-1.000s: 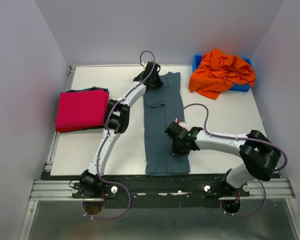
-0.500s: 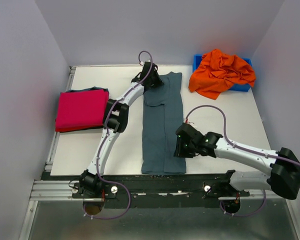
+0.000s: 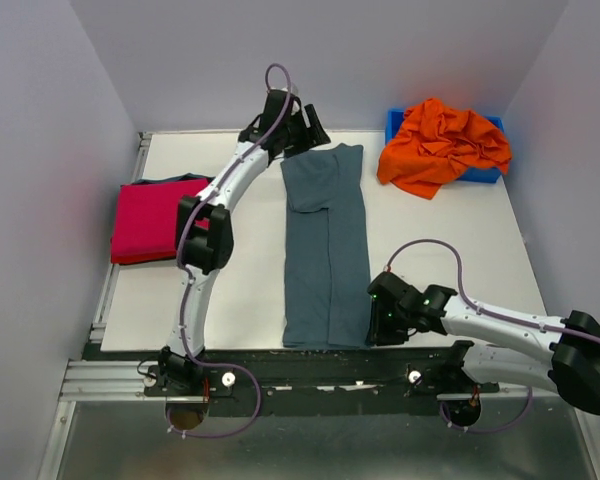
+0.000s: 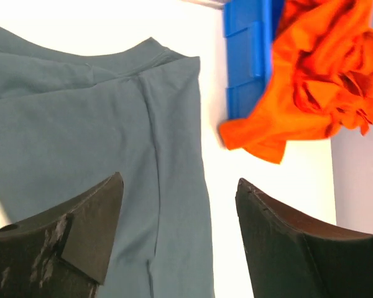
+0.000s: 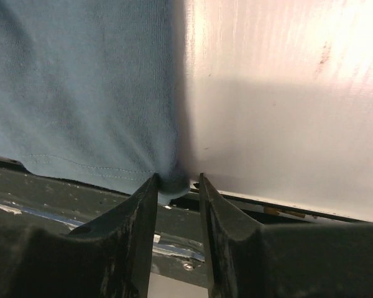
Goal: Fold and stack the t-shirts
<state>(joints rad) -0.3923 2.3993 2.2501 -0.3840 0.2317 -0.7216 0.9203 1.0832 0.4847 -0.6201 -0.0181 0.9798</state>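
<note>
A slate grey-blue t-shirt (image 3: 325, 250) lies as a long narrow strip down the middle of the table, collar end far. My left gripper (image 3: 300, 128) hovers open over that far end, and the cloth (image 4: 81, 124) shows below its wide-spread fingers (image 4: 179, 180). My right gripper (image 3: 378, 322) sits low at the shirt's near right corner. Its jaws (image 5: 177, 179) stand slightly apart, the hem corner (image 5: 81, 81) bunched between the tips against the left finger. A folded magenta-red t-shirt (image 3: 155, 220) rests at the left. A crumpled orange t-shirt (image 3: 442, 142) spills from the bin.
The blue plastic bin (image 3: 392, 122) stands at the far right corner, also seen in the left wrist view (image 4: 245, 37). A dark rail (image 3: 310, 362) runs along the table's near edge, just under the right gripper. Grey walls enclose the table.
The left gripper opened and rose off the shirt's far end. The right gripper slid toward the near edge beside the shirt's right side and its jaws parted. The shirt lies straighter.
</note>
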